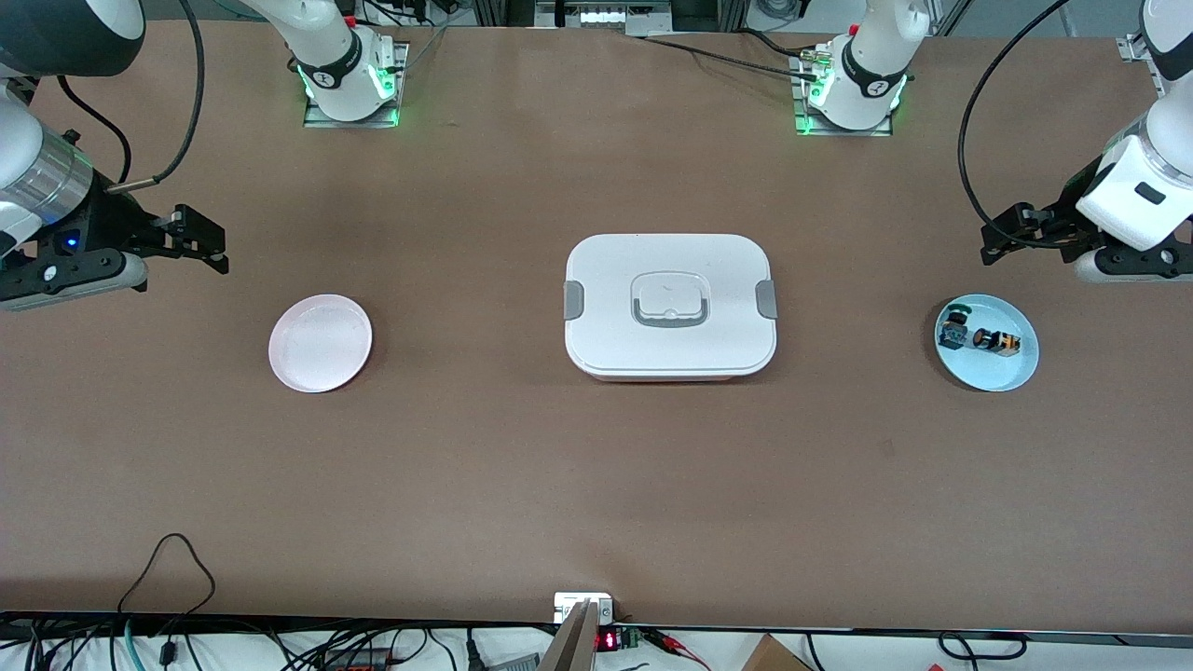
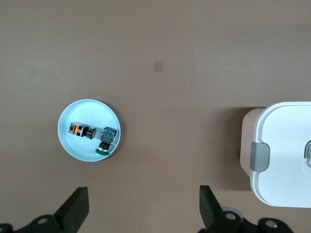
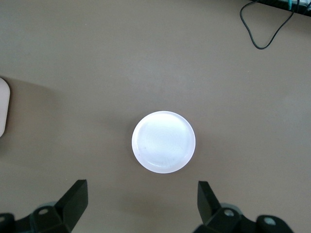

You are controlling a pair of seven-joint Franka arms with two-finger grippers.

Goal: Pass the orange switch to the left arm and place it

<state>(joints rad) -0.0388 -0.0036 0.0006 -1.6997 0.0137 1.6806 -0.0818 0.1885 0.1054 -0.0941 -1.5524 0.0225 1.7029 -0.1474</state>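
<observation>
The orange switch point(image 1: 995, 341) lies in a light blue plate point(image 1: 993, 373) at the left arm's end of the table, beside a green-and-black part point(image 1: 953, 328). In the left wrist view the switch point(image 2: 81, 130) and the green part point(image 2: 107, 138) lie side by side in that plate point(image 2: 92, 109). My left gripper point(image 1: 1007, 233) is open and empty, up over bare table beside the blue plate; its own view shows it point(image 2: 144, 208) wide open. My right gripper point(image 1: 200, 244) is open and empty over bare table near a pale pink plate point(image 1: 320, 342); its own view shows it point(image 3: 142, 204) open.
The white box point(image 1: 670, 306) with grey clips stands at the table's middle, between the two plates. Its edge shows in the left wrist view point(image 2: 284, 155) and its corner in the right wrist view point(image 3: 3, 107). The pale plate point(image 3: 164, 141) is empty.
</observation>
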